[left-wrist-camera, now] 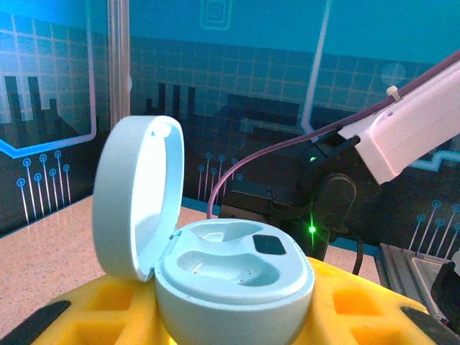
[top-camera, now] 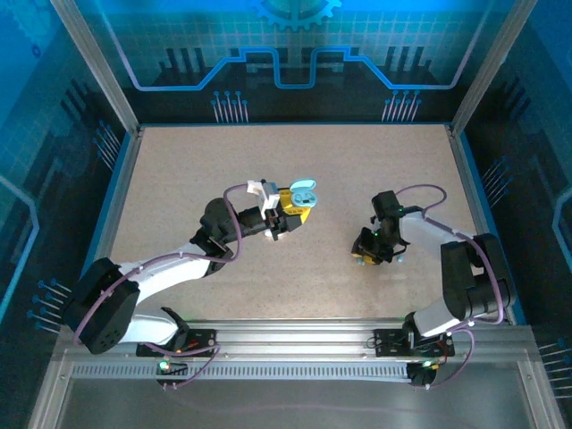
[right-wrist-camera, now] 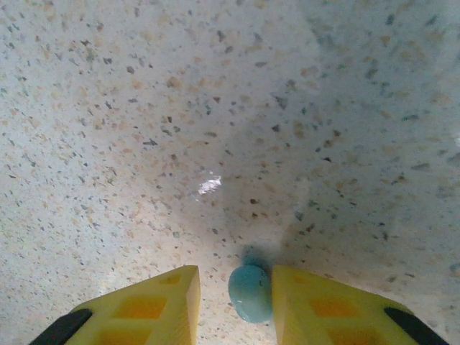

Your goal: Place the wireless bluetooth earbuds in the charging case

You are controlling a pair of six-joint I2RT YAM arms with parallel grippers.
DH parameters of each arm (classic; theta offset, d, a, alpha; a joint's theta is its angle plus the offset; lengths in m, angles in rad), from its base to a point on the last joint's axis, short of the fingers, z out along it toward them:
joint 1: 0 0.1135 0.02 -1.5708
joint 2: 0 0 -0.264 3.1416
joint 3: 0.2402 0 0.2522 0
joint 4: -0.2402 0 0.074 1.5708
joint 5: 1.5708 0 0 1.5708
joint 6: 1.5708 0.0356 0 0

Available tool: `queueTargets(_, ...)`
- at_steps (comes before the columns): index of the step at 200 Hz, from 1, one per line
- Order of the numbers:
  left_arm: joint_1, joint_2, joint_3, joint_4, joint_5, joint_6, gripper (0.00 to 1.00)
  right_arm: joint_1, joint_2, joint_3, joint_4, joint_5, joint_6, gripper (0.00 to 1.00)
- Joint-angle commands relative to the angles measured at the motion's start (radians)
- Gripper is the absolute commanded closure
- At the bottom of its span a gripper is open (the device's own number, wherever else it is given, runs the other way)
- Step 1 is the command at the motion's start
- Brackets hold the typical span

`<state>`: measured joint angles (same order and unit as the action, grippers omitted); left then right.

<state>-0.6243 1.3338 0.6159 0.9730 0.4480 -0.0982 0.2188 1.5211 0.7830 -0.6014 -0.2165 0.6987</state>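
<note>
Start on your left: the left end effector (top-camera: 298,207) is clamped on the charging case (left-wrist-camera: 233,277), its yellow fingers (left-wrist-camera: 108,309) pressing the pale teal shell from both sides. From above you see it held off the surface (top-camera: 268,161), near the middle. The case's lid (left-wrist-camera: 136,198) is swung open and stands nearly upright on the left side of the base, and the two moulded wells face up toward the wrist camera.

Moving right, the right end effector (right-wrist-camera: 233,287) points down at the speckled surface, well apart from the case. Its fingers are apart, with a light teal-blue earbud (right-wrist-camera: 251,293) lying on the surface between them. The earbud sits against the right-hand finger in the wrist view, and you can see a clear gap to the other finger.
</note>
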Motion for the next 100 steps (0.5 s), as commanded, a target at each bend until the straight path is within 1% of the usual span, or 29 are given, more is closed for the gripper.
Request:
queueTargets(1,-0.006,-0.027,0.004,0.013,-0.012,0.014,0.68,0.021,0.019,0.028,-0.037,0.024,-0.014,0.68)
queueTargets(45,-0.005,-0.027,0.002,0.01,-0.014,0.016,0.68,0.028,0.026,0.06,-0.087,0.079,-0.058,0.67)
queueTargets(87,-0.006,-0.025,0.005,0.012,-0.013,0.013,0.68,0.039,0.057,0.09,-0.129,0.085,-0.128,0.69)
queueTargets(100,-0.006,-0.025,0.005,0.013,-0.012,0.01,0.68,0.05,0.077,0.136,-0.151,0.091,-0.152,0.68)
